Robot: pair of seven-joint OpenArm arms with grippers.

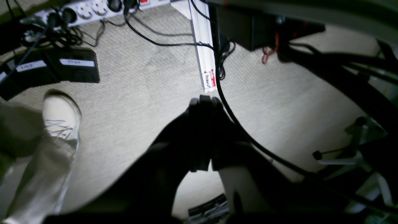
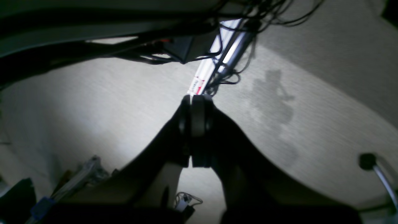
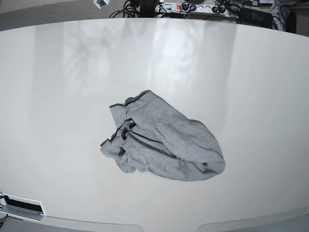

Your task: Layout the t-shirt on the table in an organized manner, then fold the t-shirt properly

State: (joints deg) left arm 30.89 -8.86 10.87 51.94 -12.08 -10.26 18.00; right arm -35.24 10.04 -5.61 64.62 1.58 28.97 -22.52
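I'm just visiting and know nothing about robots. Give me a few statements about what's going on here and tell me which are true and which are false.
1. The t-shirt lies crumpled in a heap on the table. True.
2. The left gripper is holding the shirt. False: its jaws are shut on nothing, and it hangs over carpet, away from the shirt.
3. The right gripper is shut. True.
4. The shirt is bright red. False: it is grey with dark trim.
5. A white shoe shows in the left wrist view. True.
6. Both arms reach over the table in the base view. False: no arm appears over the table there.
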